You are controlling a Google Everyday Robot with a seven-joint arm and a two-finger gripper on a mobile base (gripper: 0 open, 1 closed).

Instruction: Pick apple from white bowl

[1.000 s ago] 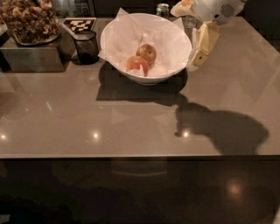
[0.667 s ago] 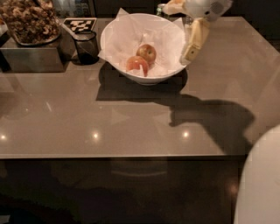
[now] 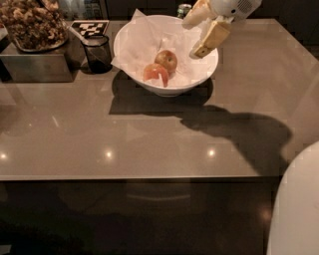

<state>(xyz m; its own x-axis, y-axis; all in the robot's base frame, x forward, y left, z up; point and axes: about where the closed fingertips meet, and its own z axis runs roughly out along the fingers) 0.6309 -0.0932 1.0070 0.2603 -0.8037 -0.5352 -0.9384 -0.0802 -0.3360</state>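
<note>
The white bowl (image 3: 127,46), lined with crumpled white paper, stands at the back middle of the grey table. Inside it lies the yellowish-tan apple (image 3: 166,61), with a brighter pinkish-red apple (image 3: 155,72) just in front and to its left. My gripper (image 3: 198,33) hangs over the bowl's right rim, above and to the right of the apple and apart from it. Its two cream fingers (image 3: 210,38) point down and left and stand apart, with nothing between them.
A small dark cup (image 3: 97,52) stands just left of the bowl. Behind it lies a black-and-white tag (image 3: 89,27). A metal box topped with brown snacks (image 3: 32,25) sits at the far left. A green can (image 3: 184,9) is behind the bowl. A white robot part (image 3: 299,209) fills the bottom right corner.
The gripper has moved left, from beside the bowl to over its right rim. A white robot part has come into view at the bottom right. The apples have not moved.
</note>
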